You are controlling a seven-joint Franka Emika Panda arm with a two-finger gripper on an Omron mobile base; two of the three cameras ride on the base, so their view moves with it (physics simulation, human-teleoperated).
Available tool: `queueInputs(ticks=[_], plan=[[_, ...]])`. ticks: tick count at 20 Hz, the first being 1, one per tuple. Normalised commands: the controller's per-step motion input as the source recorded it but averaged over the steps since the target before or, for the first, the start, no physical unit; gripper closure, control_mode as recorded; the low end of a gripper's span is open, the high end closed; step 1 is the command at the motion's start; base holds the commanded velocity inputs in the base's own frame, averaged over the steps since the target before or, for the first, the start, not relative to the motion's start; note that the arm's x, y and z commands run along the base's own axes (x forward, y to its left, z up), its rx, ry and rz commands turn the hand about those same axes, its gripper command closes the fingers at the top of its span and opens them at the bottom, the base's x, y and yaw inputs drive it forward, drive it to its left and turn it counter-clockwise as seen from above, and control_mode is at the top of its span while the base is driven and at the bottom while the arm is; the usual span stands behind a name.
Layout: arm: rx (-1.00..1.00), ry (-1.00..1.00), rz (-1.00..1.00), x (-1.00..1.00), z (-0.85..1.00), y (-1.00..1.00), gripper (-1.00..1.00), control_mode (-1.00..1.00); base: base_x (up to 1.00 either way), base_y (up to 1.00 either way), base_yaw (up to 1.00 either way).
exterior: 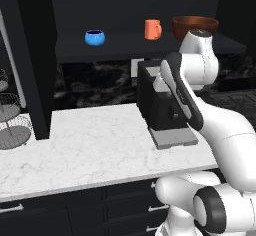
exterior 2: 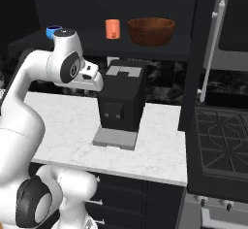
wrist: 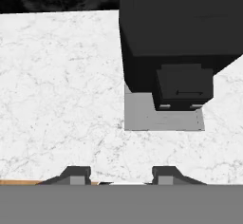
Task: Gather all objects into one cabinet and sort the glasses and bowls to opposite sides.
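Blue bowl [exterior: 94,37], orange mug [exterior: 152,29] and brown wooden bowl [exterior: 195,26]: we count one of each, spaced along the dark shelf [exterior: 120,47]. Below, one coffee machine [exterior 2: 121,102] stands near the white counter [exterior: 85,145] edge; bare marble spreads left. Our fingers [wrist: 78,174] stand parted, gripping nothing.

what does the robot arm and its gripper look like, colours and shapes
The arm is glossy white with rounded, tube-like links and dark grey to black bands and round caps at the joints. The gripper ends in two small dark grey fingers with wedge-shaped bases and lighter grey faces. No cables show.
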Motion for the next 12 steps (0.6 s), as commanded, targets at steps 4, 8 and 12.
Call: queueInputs(ticks=[4,8,12], plan=[[0.0,-0.03,0.0,-0.07,0.0,0.0,-1.0,-1.0,0.0,0.0,0.0],[-0.12,-0.51,0.05,-0.56,0.16,0.13,-1.0,-1.0,0.0,0.0,0.0],[-0.08,-0.58,0.06,-0.74,0.62,0.04,-1.0,-1.0,0.0,0.0,0.0]])
